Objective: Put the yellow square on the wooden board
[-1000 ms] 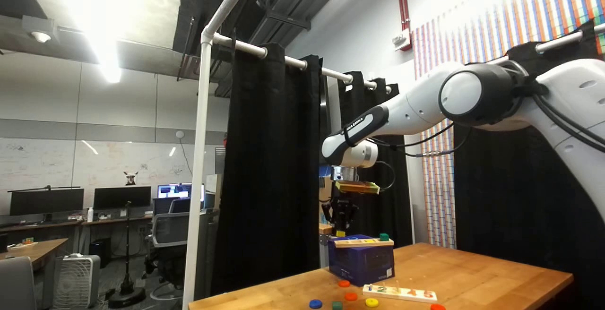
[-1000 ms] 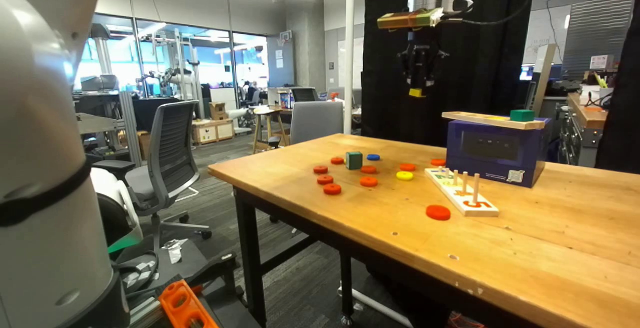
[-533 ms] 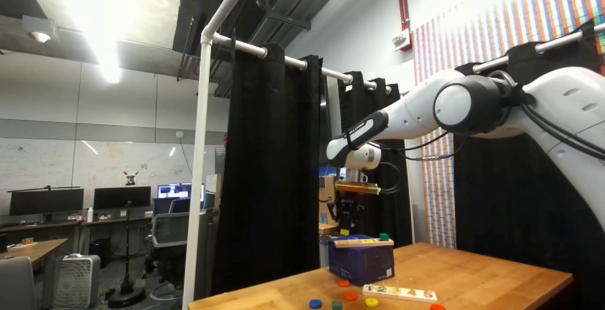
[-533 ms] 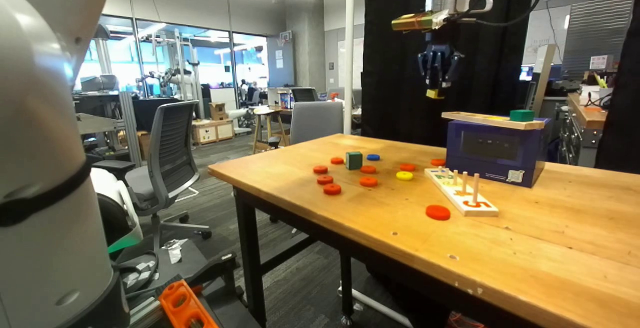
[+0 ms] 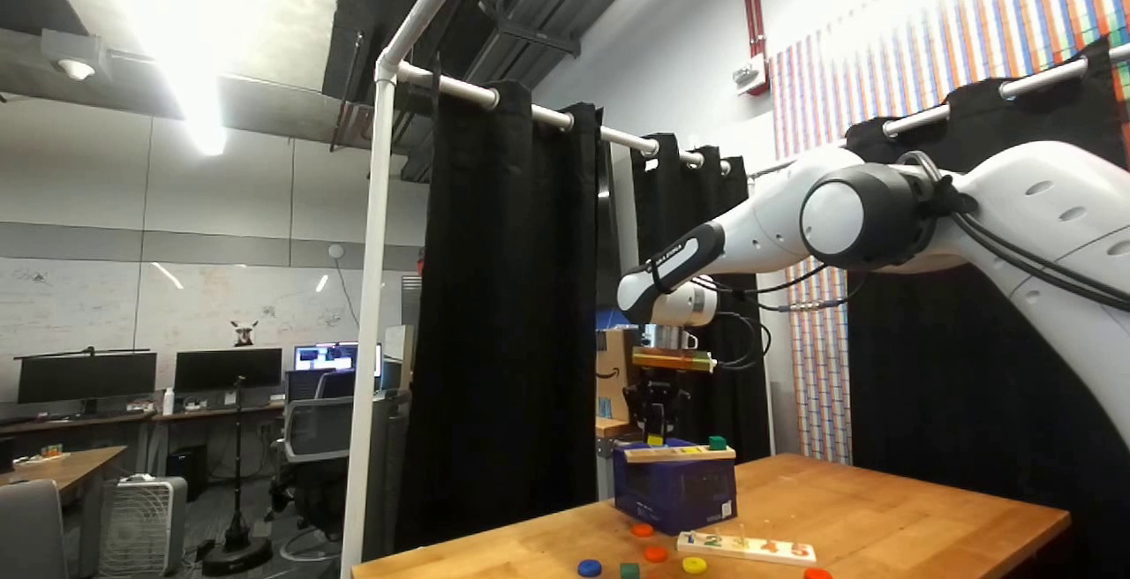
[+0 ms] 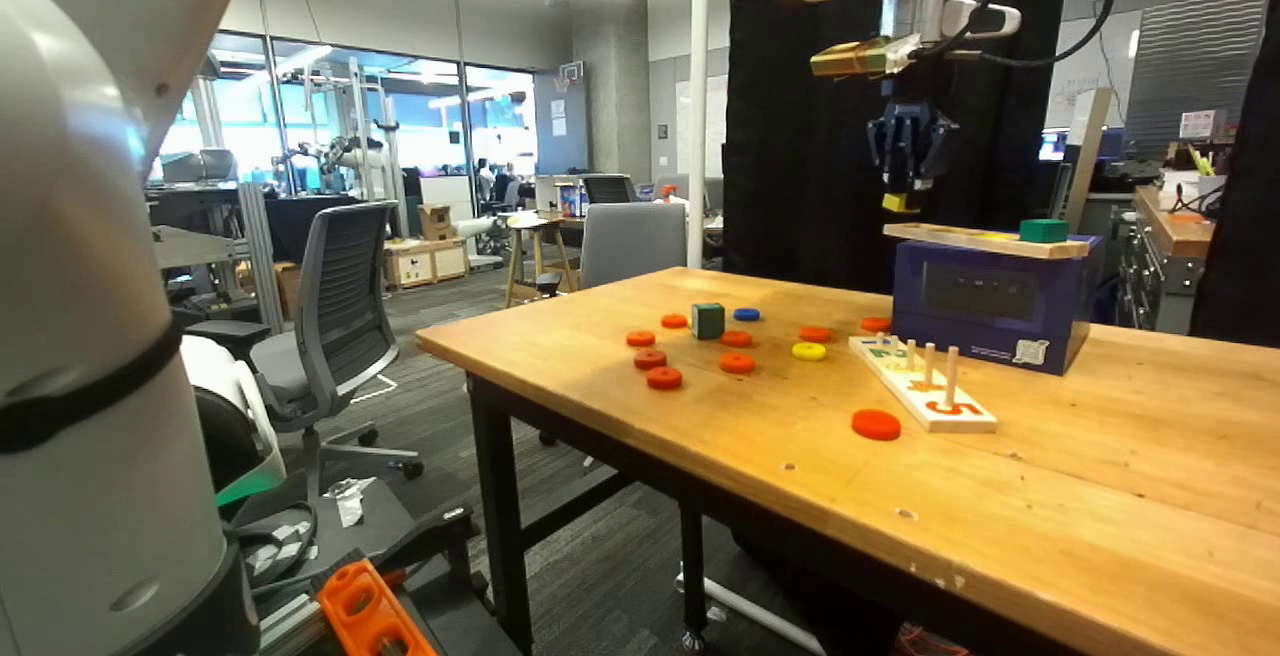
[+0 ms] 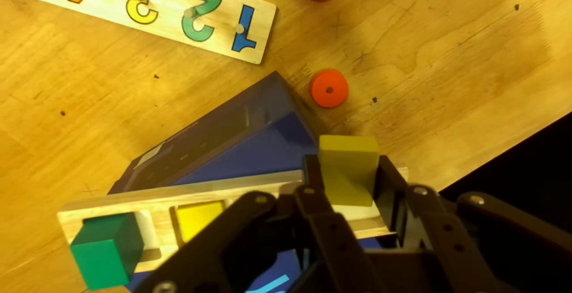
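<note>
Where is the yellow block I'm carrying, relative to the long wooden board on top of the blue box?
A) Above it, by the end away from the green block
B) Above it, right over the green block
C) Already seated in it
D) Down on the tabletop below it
A: the gripper holds the yellow block, which an exterior view shows above the wooden board with a gap between, by the end opposite the green block.
</note>
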Available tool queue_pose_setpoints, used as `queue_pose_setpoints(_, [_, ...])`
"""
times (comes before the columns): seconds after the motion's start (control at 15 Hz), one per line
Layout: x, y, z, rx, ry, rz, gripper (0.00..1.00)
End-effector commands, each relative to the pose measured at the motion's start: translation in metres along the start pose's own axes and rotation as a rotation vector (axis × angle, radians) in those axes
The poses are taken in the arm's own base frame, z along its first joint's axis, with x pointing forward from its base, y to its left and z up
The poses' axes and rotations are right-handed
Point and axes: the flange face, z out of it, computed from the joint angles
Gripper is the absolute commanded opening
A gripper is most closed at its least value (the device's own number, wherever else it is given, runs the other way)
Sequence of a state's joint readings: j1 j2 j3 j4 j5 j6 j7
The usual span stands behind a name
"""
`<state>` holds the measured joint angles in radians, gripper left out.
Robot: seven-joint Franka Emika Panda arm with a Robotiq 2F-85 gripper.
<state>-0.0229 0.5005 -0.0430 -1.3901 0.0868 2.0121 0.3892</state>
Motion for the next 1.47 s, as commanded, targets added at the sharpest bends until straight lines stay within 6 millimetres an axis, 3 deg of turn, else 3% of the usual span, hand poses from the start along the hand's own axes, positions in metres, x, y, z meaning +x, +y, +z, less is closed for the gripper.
queue_pose_setpoints(0.0, [0.018,0.001,0.001,0.016,0.016,0.002,0.09])
queue_pose_setpoints(0.67, [0.040,0.014,0.016,0.009,0.016,-0.005,0.09])
queue_pose_setpoints(1.4, [0.046,0.018,0.017,0.005,0.021,-0.046,0.09])
